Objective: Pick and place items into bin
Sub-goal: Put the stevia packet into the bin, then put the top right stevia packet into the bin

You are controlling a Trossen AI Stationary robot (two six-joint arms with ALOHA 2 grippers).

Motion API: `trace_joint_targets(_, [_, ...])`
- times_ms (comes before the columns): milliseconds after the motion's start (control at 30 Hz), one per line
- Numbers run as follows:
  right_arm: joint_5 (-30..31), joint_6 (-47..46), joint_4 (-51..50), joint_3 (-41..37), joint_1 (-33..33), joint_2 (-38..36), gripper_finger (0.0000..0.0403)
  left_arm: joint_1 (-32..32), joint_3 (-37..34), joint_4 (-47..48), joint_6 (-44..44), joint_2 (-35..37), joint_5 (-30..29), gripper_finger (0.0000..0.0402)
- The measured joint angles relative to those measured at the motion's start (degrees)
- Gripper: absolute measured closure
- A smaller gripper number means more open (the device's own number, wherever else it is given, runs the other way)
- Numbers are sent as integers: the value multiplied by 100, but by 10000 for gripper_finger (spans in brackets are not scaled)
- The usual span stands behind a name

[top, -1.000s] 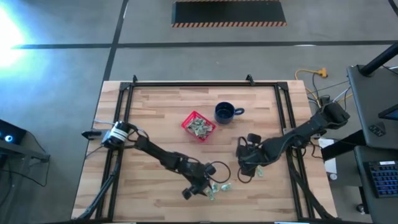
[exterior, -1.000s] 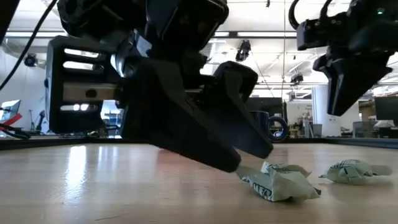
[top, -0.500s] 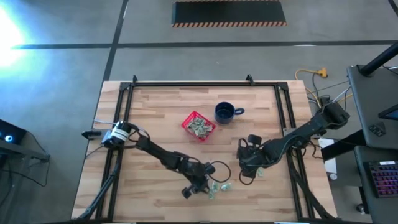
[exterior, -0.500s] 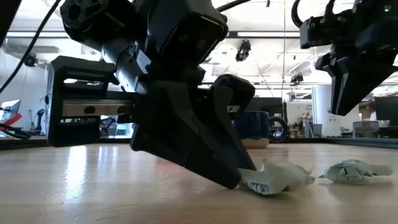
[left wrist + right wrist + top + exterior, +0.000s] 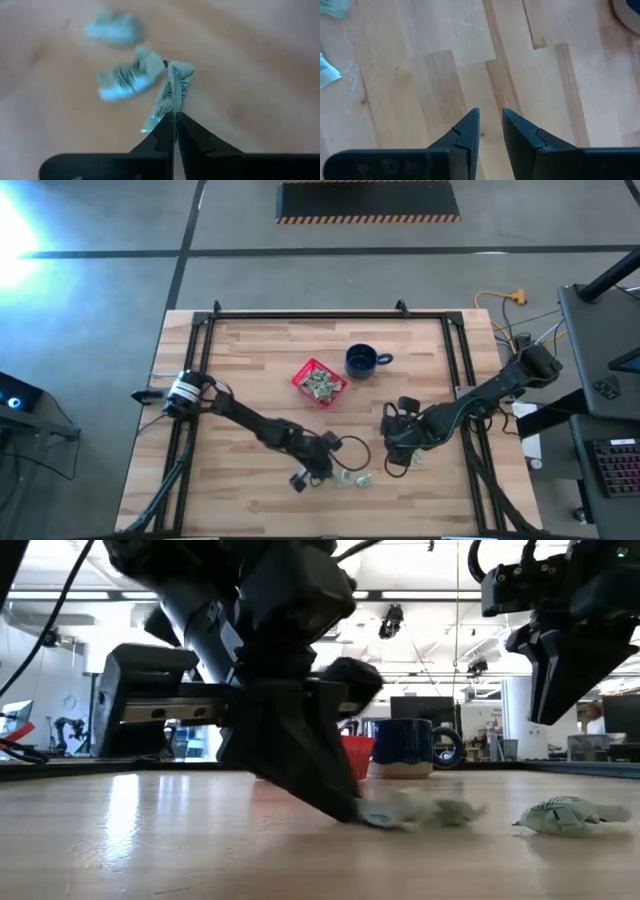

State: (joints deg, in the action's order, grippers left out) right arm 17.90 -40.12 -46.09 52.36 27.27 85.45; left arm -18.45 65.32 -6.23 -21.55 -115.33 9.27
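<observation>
Several small pale green-and-white wrapped items lie on the wooden table's near part. My left gripper [image 5: 325, 472] is shut on one item [image 5: 170, 92]. Two more items [image 5: 125, 82] [image 5: 112, 27] lie just beyond it. The red bin [image 5: 319, 381] sits mid-table with items inside, next to a dark blue mug [image 5: 362, 361]. My right gripper [image 5: 491, 112] hovers above the table's right part, a little open, with bare wood between its fingers. One item [image 5: 415, 458] lies beside it. My left gripper pinches one twisted end [image 5: 167, 107] of the wrapped item between its two fingertips. The fingers [image 5: 335, 795] slant steeply down onto it. The rest of the item [image 5: 415, 812] trails from the tips, low at the table top; I cannot tell whether it is lifted clear.
Another item [image 5: 560, 815] lies on the table below my right gripper. Black rails [image 5: 205, 340] run along the table's left, right and far edges. Bare wood stretches between the near items and the bin.
My left gripper has shut on the end of the item, tipped steeper and gone a little toward the table's far edge. The item has been drawn along with the fingertips, away from the loose ones beside it.
</observation>
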Motion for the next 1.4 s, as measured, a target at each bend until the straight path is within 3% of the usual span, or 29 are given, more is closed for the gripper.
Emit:
trace_joint_targets(267, [158,2,66,-4,0,0,334,51,-62,1475,-30,818,-1760,402])
trace_joint_targets(367, [299,0,106,-7,0,0,331,95,-188,1589,-31,1137,-2357,402])
trace_joint_targets(567, [370,20,194,-29,0,0,328,310,-487,1631,-45,1611,-4472,402])
trace_joint_targets(633, [372,17,175,-44,0,0,329,457,-595,1600,-37,1706,-4898,402])
trace_joint_targets(1033, [386,4,355,-85,0,0,328,1162,-778,1626,167,1707,-4974,397])
trace_joint_targets(1233, [303,0,643,-310,0,0,318,1159,-778,1768,149,1712,-4880,335])
trace_joint_targets(1400, [-212,-351,481,-417,0,0,300,1159,-780,1969,318,1741,-4880,276])
